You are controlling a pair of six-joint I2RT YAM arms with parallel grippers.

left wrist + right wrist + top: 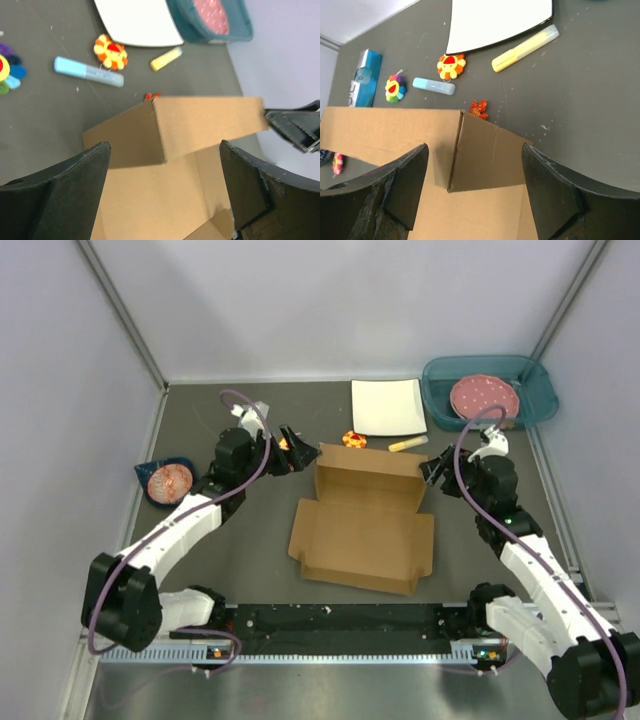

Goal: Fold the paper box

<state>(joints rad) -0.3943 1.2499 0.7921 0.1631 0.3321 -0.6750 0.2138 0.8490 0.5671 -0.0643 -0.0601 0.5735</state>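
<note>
The brown paper box (365, 520) lies open in the middle of the table, its back wall (370, 468) standing upright and its side flaps partly raised. My left gripper (290, 452) is open at the box's back left corner, apart from it. In the left wrist view the gripper (165, 185) frames the raised wall (205, 122) with nothing between the fingers. My right gripper (435, 470) is open at the back right corner. In the right wrist view the gripper (475, 185) frames the corner flap (487, 155), empty.
A white square plate (387, 407) and a teal tray (535, 390) holding a pink plate stand at the back. A yellow marker (408, 443) and a flower toy (354, 439) lie behind the box. A blue bowl (166, 480) sits at the left.
</note>
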